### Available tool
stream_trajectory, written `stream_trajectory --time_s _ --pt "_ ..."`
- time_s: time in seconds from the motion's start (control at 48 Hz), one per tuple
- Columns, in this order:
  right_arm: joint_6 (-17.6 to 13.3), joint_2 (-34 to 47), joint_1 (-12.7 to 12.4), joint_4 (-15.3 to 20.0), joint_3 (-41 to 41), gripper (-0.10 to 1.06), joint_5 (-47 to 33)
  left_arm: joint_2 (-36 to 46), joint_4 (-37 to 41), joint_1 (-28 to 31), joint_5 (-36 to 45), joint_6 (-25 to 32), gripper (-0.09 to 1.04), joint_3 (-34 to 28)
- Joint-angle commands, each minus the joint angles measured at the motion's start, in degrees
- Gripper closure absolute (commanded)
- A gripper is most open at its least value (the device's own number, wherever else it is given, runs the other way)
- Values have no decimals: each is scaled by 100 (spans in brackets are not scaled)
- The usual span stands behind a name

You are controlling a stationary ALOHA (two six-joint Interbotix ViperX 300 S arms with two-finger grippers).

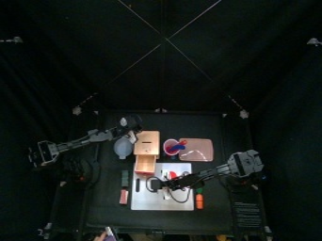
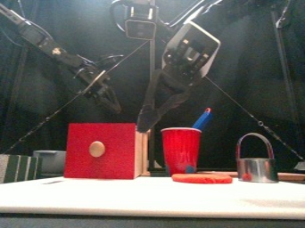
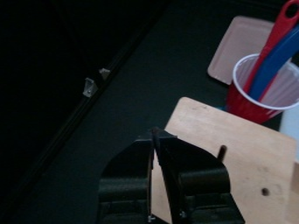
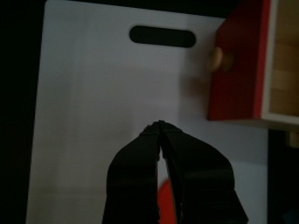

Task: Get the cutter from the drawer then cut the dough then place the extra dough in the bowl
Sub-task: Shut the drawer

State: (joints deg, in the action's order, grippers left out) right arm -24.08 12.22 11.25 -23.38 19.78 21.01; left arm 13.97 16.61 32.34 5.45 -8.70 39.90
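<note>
Right tool (image 4: 159,128), jaws together, above white board (image 4: 91,114)

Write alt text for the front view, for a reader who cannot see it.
The right gripper hangs shut above the gap between a red-fronted wooden box and a red cup. Nearer the camera lies a red dough disc; a metal cutter stands at the right.

Right wrist view: red dough (image 4: 170,203) mostly hidden behind right end effector (image 4: 158,126), only a sliver shows; wooden box (image 4: 281,70) cut by frame edge. Left wrist view: red cup (image 3: 247,103) and pink tray (image 3: 239,48) both cropped, blue knife (image 3: 272,54) runs out of frame. Front view: blue-grey bowl (image 2: 48,162) partly behind the box; blocky item (image 2: 11,167) at left edge cropped, can't identify. Top view: small reddish item (image 1: 123,195) too tiny to tell.
</note>
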Motion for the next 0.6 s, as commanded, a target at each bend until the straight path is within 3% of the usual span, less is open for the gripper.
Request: stream_trajectory --time_s 0.021,0.188,0.333,0.458,0.604 --pt "9 105 -18 -9 -378 69 -18 -439 571 272 387 -9 46 -791" --pt "-9 369 -26 -9 -642 69 -18 -1090 940 422 1063 97 46 -1477" --pt "-105 536 -35 26 -809 69 -18 -1608 756 606 1538 650 46 -1916" --pt "-105 650 -35 -9 -914 69 0 -1890 -35 624 1986 1529 46 -2232" --pt "-44 800 -35 -9 -1107 69 0 -2101 -1547 624 2188 3103 46 -2435"
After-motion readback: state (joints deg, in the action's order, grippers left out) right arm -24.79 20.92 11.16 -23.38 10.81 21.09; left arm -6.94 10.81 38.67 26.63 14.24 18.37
